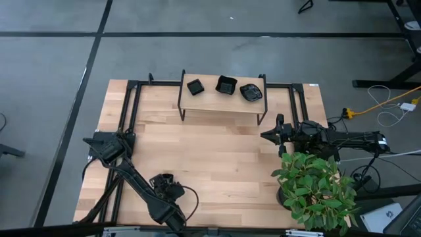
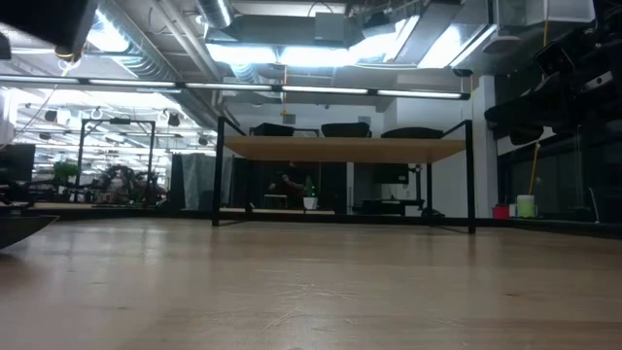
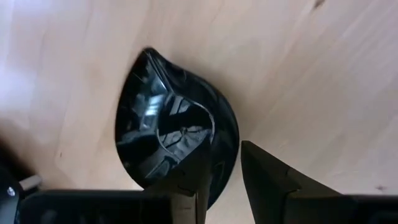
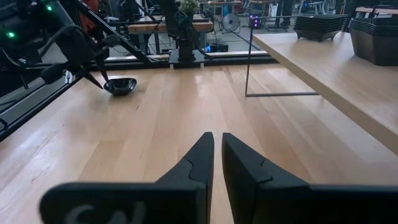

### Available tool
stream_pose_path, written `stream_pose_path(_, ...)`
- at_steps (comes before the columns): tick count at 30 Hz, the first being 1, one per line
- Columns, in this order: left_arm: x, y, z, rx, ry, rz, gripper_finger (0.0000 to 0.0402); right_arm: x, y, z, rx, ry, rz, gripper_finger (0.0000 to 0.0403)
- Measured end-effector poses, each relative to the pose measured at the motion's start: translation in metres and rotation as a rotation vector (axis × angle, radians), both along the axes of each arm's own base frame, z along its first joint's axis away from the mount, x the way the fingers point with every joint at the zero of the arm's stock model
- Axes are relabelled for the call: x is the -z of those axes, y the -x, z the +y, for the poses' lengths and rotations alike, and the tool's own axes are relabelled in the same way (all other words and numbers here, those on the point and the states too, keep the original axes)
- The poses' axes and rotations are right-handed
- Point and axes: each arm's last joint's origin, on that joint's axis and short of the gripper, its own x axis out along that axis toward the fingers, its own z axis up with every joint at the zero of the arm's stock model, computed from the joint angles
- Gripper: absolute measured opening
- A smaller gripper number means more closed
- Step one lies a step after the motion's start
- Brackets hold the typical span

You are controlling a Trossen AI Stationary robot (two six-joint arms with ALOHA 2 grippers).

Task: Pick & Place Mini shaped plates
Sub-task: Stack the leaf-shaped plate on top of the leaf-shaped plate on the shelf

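Still part open around the rim of a glossy black teardrop-shaped mini dish (image 3: 168, 146), your left gripper (image 3: 224, 177) sat lower left of the high view; right gripper (image 4: 217, 155) idled clenched, centre right.

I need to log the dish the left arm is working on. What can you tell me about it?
The dish is glossy black, teardrop-shaped with one pointed end, and looks like glazed ceramic or plastic, mirroring the ceiling lights. It sits upright on the wooden table near the front-left edge, away from the raised shelf. The left pincer straddles its rim, one finger inside the bowl, one outside.
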Motion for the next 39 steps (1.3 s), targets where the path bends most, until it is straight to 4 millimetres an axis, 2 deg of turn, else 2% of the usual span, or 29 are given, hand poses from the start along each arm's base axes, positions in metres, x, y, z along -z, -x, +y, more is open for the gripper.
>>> stream_pose_path(6, 0.016, 0.0, -0.003, -0.009, -0.002, 0.061, 0.0084, 0.0, 0.0, 0.0, 0.0, 0.0, 0.0, 0.0034)
stream_pose_path(13, 0.021, 0.001, -0.004, 0.003, -0.034, 0.055, 0.0082, 0.0, 0.0, 0.0, 0.0, 0.0, 0.0, 0.0034)
stream_pose_path(16, 0.021, 0.001, -0.004, -0.009, -0.034, 0.05, 0.0061, 0.0, 0.0, 0.0, 0.0, 0.0, 0.0, 0.0034)
stream_pose_path(20, 0.021, 0.001, -0.004, -0.012, -0.036, 0.049, 0.0011, 0.0, 0.0, 0.0, 0.0, 0.0, 0.0, 0.0034)
stream_pose_path(25, 0.02, 0.001, -0.004, -0.017, -0.045, 0.04, 0.0003, 0.0, 0.0, 0.0, -0.001, 0.0, 0.0, 0.0034)
stream_pose_path(28, 0.016, 0.001, -0.003, -0.012, -0.043, 0.017, 0.0003, 0.0, 0.0, 0.0, 0.0, 0.0, 0.0, 0.0034)
stream_pose_path(39, -0.018, -0.001, 0.003, 0.009, -0.043, -0.139, 0.0003, 0.0, 0.0, 0.0, 0.0, 0.0, 0.0, 0.0034)
